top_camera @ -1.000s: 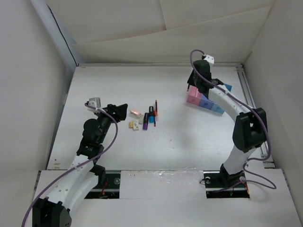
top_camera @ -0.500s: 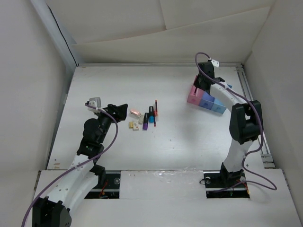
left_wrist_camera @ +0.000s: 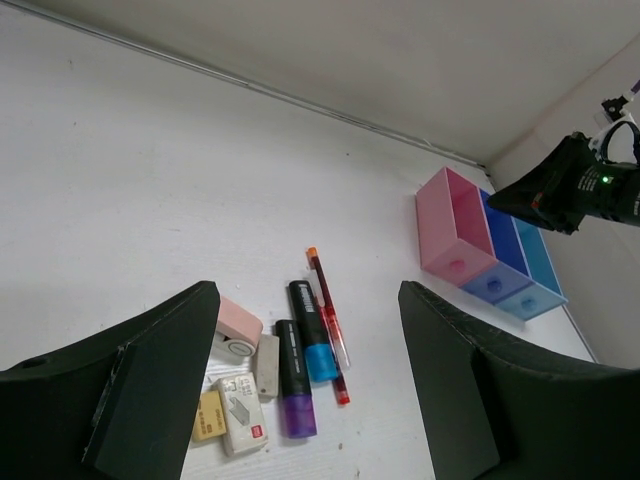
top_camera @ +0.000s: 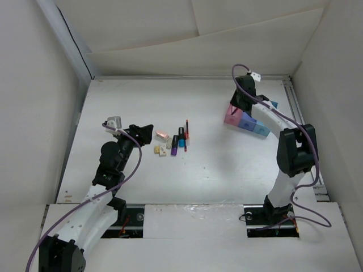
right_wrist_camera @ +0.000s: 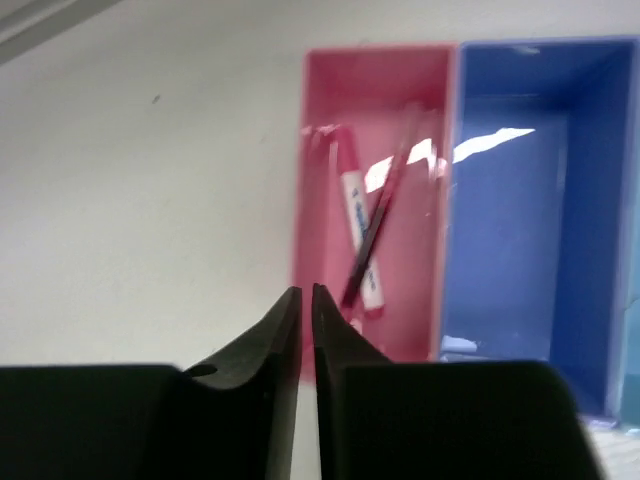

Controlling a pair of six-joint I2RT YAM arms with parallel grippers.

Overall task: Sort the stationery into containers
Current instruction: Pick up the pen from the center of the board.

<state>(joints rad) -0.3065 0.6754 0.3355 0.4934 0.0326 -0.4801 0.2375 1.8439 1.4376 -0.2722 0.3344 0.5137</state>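
Observation:
The stationery point(top_camera: 172, 141) lies in a small cluster at mid-table: a purple-capped marker point(left_wrist_camera: 292, 380), a blue-capped marker point(left_wrist_camera: 312, 335), a red pen point(left_wrist_camera: 328, 325), a pink tape roller point(left_wrist_camera: 232, 330) and small erasers point(left_wrist_camera: 240, 412). My left gripper point(left_wrist_camera: 305, 295) hangs open above them, holding nothing. The containers point(top_camera: 245, 120) stand at the far right. My right gripper point(right_wrist_camera: 307, 292) hovers over the near edge of the pink bin point(right_wrist_camera: 375, 200), jaws parted by a thin slit with nothing between them. Two pens point(right_wrist_camera: 360, 245), one white and one dark red, lie blurred in that bin. The dark blue bin point(right_wrist_camera: 520, 200) looks bare.
White walls close in the table on the left, back and right. A metal rail point(top_camera: 295, 107) runs along the right edge just beyond the containers. The light blue bin point(left_wrist_camera: 535, 265) is the farthest of the row, next to the right wall.
My right wrist shifted slightly over the pink bin and its jaws parted a little. The left arm has not moved.

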